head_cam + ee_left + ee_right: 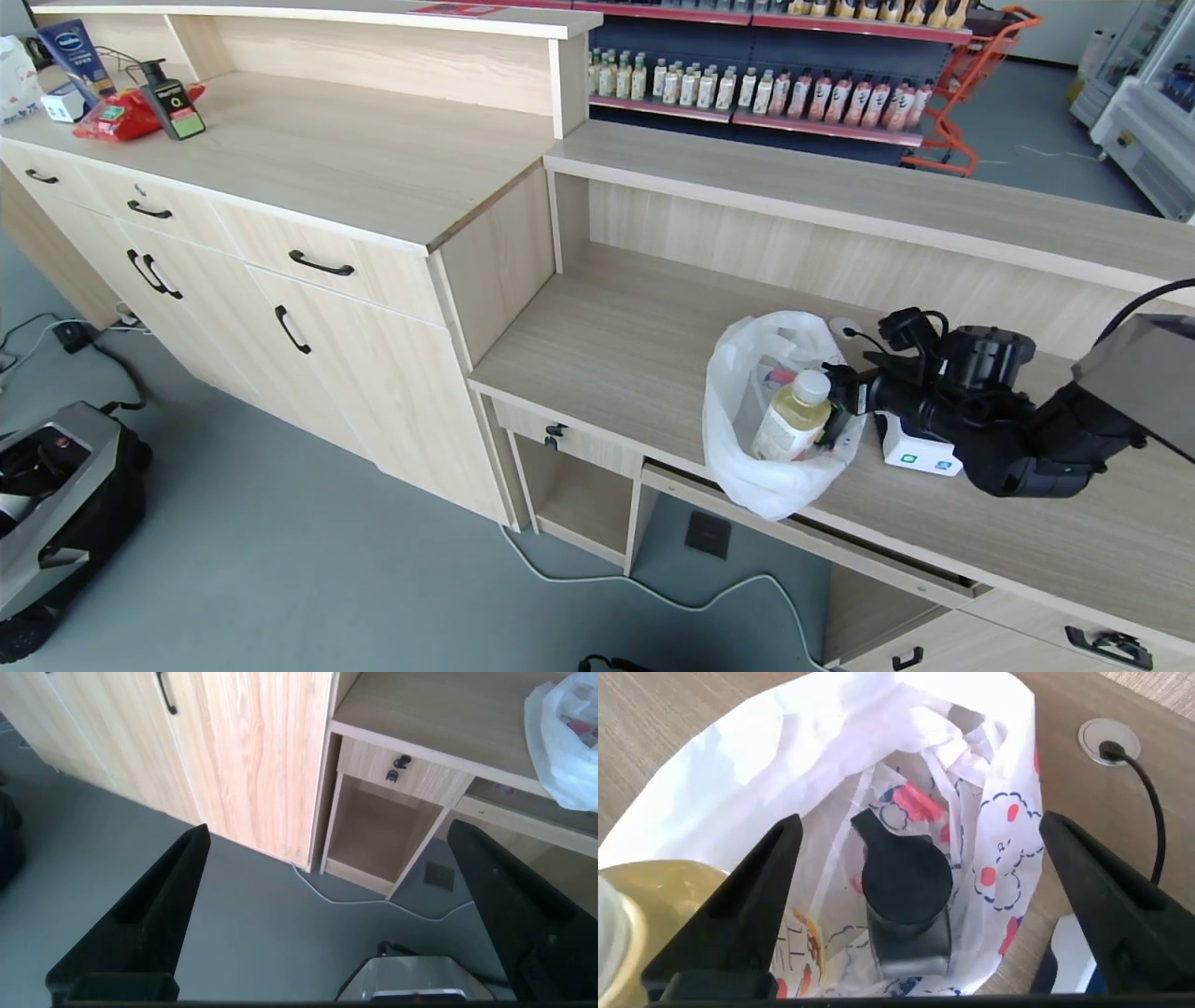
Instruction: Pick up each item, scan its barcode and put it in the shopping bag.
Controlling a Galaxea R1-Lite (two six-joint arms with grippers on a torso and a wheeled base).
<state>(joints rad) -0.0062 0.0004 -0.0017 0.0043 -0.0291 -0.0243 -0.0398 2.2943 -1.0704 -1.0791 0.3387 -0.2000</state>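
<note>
One shopping bag [738, 373], two bottles inside.
Juice bottle [792, 418] at 9 o'clock of the wide-open right claw [922, 823]; black-capped bottle [906, 891] below.

Drink bottle [792, 417]: its lower half sits inside the shopping bag [738, 401], hidden by the bag's wall. From my right wrist, a corner of the picture cuts off all but a yellow shoulder and part of the cap and label.
Black pump bottle [906, 905]: its base is down in the bag, so I cannot tell what it rests on.
Red patch [920, 803]: it lies behind the bag's folds, and I cannot tell whether it is print or a packet.
White box [920, 453]: it is partly hidden behind my right arm [1008, 439].
Bag from my left wrist: it is cut off at a corner.
Red packet [121, 119]: it is partly behind a dark dispenser [173, 101].
White thing [11, 79]: it is cut off by the head view's edge.
Shelf bottles [747, 89]: they are too small to tell apart.
</note>
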